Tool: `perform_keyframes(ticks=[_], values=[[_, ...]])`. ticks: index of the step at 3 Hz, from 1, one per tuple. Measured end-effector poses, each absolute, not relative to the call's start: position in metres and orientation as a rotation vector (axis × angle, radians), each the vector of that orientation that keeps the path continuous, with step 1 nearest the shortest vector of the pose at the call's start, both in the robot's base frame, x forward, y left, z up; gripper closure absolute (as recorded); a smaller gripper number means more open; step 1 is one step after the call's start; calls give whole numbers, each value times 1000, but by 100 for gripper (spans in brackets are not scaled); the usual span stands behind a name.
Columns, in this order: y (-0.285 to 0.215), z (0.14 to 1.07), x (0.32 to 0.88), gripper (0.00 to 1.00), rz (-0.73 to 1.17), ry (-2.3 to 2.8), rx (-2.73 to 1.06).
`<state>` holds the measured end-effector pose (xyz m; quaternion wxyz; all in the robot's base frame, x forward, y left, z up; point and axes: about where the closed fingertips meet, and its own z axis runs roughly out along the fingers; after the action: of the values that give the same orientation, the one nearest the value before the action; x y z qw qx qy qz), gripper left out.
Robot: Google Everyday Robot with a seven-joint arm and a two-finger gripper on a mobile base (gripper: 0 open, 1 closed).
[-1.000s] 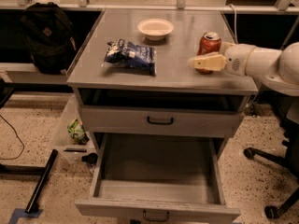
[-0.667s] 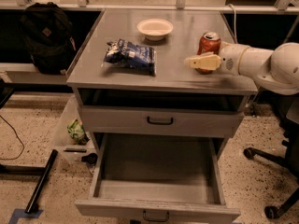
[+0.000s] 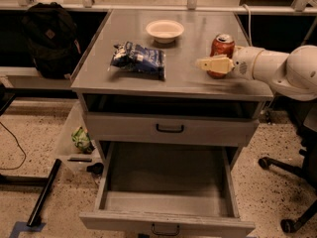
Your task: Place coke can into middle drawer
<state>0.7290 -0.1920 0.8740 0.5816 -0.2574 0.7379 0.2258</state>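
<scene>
Backpack (image 3: pixel 47 38), black, leans at the far left beside the grey cabinet, and in a clear bin below it lies something small and green (image 3: pixel 81 139). On the cabinet top (image 3: pixel 198 88), toward its left, the blue-and-white snack bag (image 3: pixel 138 59) lies flat. Behind it and a little to the right stands a shallow white bowl (image 3: pixel 154 31) with nothing visible in it. Under the top, the shallower drawer front (image 3: pixel 124 128) with its black handle sits pushed in. Below that, the middle drawer (image 3: pixel 168 202) is pulled well out toward the camera, its bare grey floor showing and nothing lying inside. The coke can (image 3: pixel 223 43) is not in it: the can stands upright near the right edge of the cabinet top, silver top up, well apart from the bowl and the bag. The cream-coloured gripper (image 3: pixel 205 64) reaches in from the right at the can's lower half, crossing in front of it and pointing left. Whether it is clamped on the can or merely against it cannot be told from this angle. The white arm (image 3: pixel 277 71) runs off the right edge, above the black wheeled base of an office chair (image 3: pixel 292 192).
</scene>
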Motion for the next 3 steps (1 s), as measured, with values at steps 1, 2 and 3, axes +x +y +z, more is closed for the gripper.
perform_keyframes(ticks=[1, 2, 3], values=[[-192, 874, 729, 42, 528, 1724, -601], [-192, 874, 729, 66, 528, 1724, -601], [-192, 874, 729, 89, 528, 1724, -601]])
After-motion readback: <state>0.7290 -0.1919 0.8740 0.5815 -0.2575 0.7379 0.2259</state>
